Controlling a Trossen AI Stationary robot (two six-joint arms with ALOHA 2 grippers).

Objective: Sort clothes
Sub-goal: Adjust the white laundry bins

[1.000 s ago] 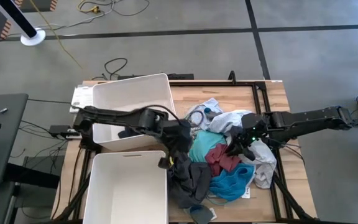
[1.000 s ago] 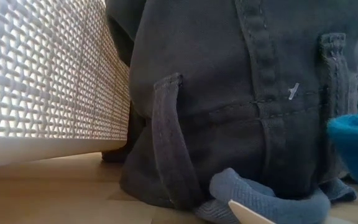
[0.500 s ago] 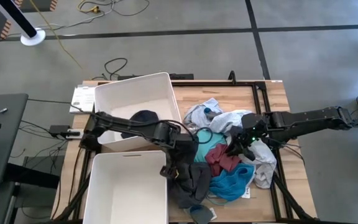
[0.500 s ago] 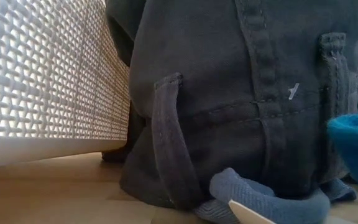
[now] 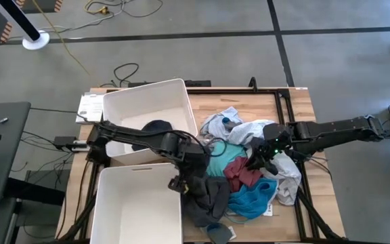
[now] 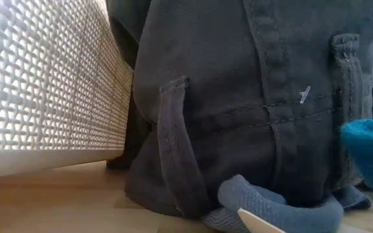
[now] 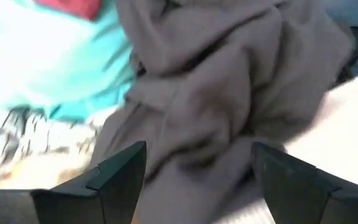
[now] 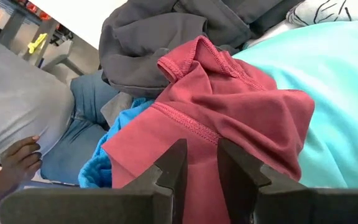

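The clothes lie in a heap on the table's right half: teal [image 5: 219, 159], maroon [image 5: 239, 173], bright blue [image 5: 252, 196], pale grey [image 5: 286, 173] and dark grey [image 5: 212, 196]. One dark garment [image 5: 158, 129] lies in the far white bin [image 5: 147, 102]. My left gripper [image 5: 188, 179] hangs open, pointing steeply down just over the dark grey garment [image 7: 216, 93], one finger on either side of its folds. My right gripper [image 5: 257, 161] hovers over the maroon garment [image 8: 229, 106], its fingers [image 8: 202, 165] a narrow gap apart with nothing between them.
The near white bin [image 5: 137, 203] stands right beside the dark grey garment; its mesh wall [image 6: 44, 84] fills the left of the low view. A blue sock [image 6: 271, 207] lies at the table's near edge. A person's hand [image 8: 14, 162] shows beyond the table's near side.
My left gripper has come away from the far bin toward the table's near edge, sinking and tipping more steeply downward over the dark grey garment. Its fingers stay open. With the arm out of the way, the dark garment in the far bin shows.
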